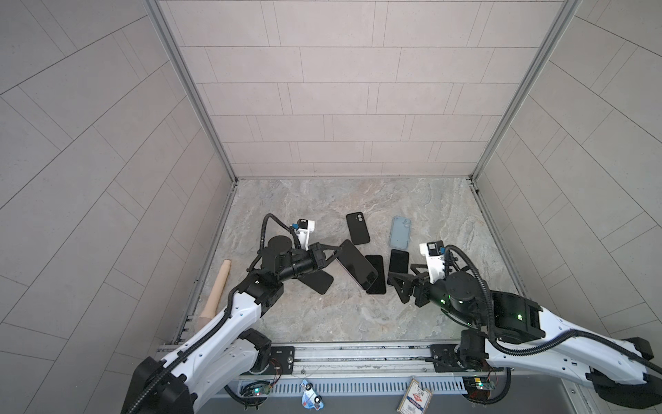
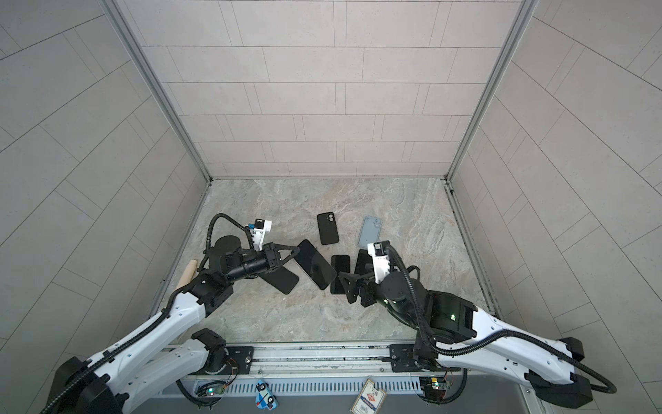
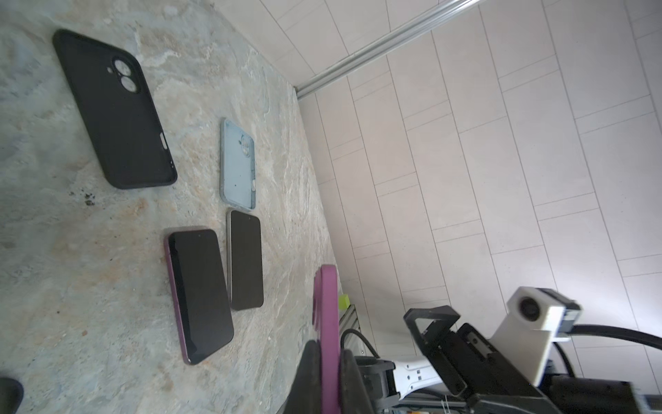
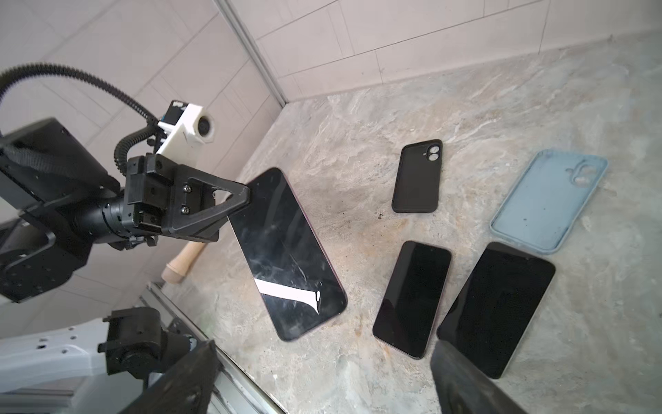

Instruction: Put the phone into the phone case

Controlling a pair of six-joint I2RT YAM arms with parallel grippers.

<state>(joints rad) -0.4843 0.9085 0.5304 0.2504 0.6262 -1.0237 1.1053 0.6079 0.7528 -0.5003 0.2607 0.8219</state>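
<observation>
Right wrist view gives the plainest look: the left end effector (image 4: 245, 200) is pinched tight on one short end of the phone (image 4: 286, 251), holding it tilted, screen up, over the tabletop (image 4: 376, 107), left of both cases. So the pick-up looks done — the fitting does not.

Both cases lie empty, hollow side up, toward the far side: the black case (image 4: 417, 177) and, right of it, the pale blue case (image 4: 548, 204). Which one suits this phone I cannot say.

Nearer, a middle phone (image 4: 412, 299) and a rightmost phone (image 4: 496, 308) lie flat side by side. The right end effector (image 1: 402, 283) stands wide with nothing in it, just near of the rightmost phone.

I cannot tell whether the phone's free end touches the tabletop or clears it. In the left wrist view only its purple edge shows, between the fingers (image 3: 310, 380).

In both top views a dark patch (image 1: 318, 283) lies under the left end effector — shadow or another item, I cannot tell. A wooden handle (image 1: 217, 286) at the left edge is partly behind the arm.
</observation>
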